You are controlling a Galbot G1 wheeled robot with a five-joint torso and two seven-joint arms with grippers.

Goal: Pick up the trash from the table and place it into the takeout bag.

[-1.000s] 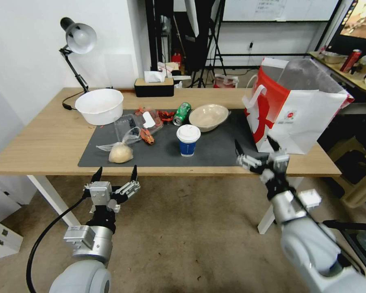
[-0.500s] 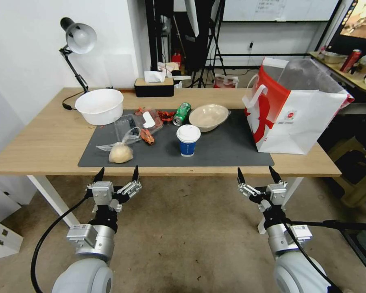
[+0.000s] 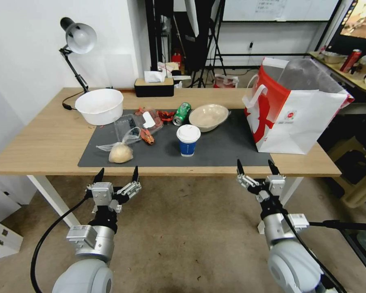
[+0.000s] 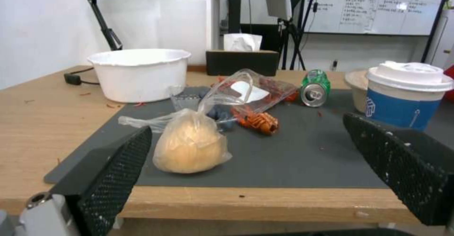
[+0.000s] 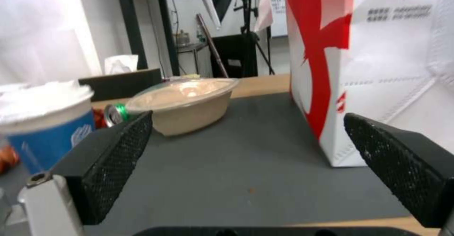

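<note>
While both arms hang just off the near edge of the long light-wood bench (image 3: 40, 142), nothing has been picked up yet; this looks like the start of a first reach. The left gripper (image 3: 116, 176) has its jaws spread wide and empty, and straight ahead of them lies the clear bag with the tan bun (image 4: 191, 145) on the dark grey mat (image 3: 215, 152). The right gripper (image 3: 254, 167) is parted and empty too, with the beige shallow bowl (image 5: 187, 105) ahead and the blue paper cup with white lid (image 3: 188, 139) off to its left. Just right of those jaws stands the big white-and-red paper takeout bag (image 3: 301, 118), mouth open upward. I'd say both grippers are already high enough to clear the bench lip. Bare mat ahead of the right jaws gives room; the bag's wall crowds that side.
</note>
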